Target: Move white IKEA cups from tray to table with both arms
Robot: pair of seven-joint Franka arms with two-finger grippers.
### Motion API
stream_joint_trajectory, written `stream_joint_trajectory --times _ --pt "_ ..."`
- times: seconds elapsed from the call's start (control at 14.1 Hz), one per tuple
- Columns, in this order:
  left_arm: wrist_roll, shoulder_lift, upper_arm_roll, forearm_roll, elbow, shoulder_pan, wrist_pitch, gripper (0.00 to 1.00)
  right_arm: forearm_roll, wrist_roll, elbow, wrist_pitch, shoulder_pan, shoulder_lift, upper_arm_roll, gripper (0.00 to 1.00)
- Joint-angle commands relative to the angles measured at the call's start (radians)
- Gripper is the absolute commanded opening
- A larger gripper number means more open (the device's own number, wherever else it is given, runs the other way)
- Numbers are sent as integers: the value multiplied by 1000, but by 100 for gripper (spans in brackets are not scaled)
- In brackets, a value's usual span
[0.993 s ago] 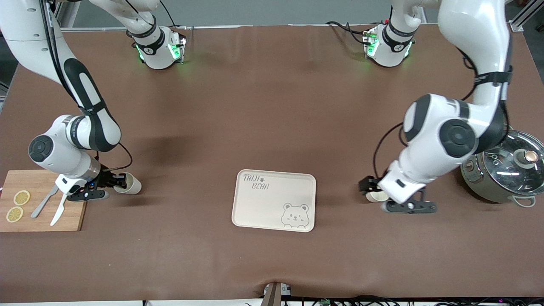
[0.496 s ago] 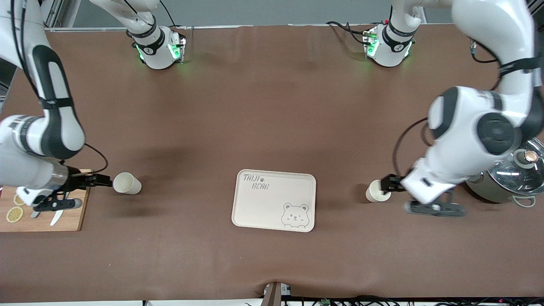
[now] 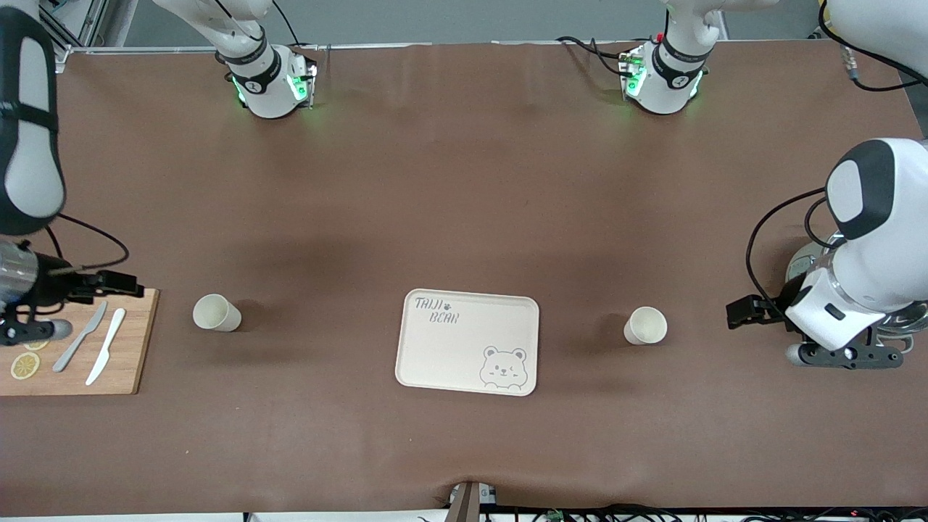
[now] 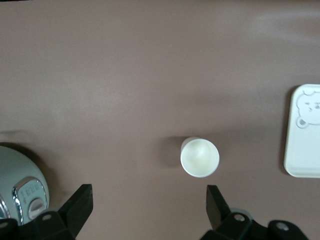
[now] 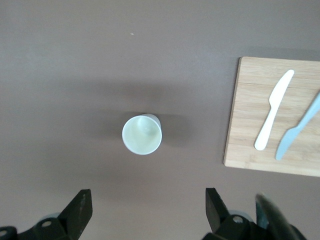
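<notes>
Now both white cups stand upright on the brown table [image 3: 464, 181], one [image 3: 217, 313] toward the right arm's end, other [image 3: 645, 325] toward the left arm's end, w/ bear tray [image 3: 467, 342] between them. Left gripper [image 4: 149, 204] is spread wide and empty near the pot [image 4: 20, 190]. Right gripper [image 5: 145, 207] also wide, empty, over the board's [image 3: 76, 353] edge.

left gripper [image 4: 149, 200] wide apart, raised | right gripper [image 5: 149, 202] wide apart, raised
</notes>
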Motion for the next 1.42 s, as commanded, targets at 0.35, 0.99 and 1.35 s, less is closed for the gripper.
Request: stream_joint_trajectory --times 0.35,0.99,1.35 --pt "-4 -147 -1 26 -20 -15 -183 100 -31 114 -21 -92 -7 -176 20 100" --pt "19 -226 26 24 -35 -107 -270 100 -75 113 55 -112 -6 -173 19 100" --pt "14 -216 26 17 -18 -97 -266 100 -77 114 56 -112 -3 -170 20 100"
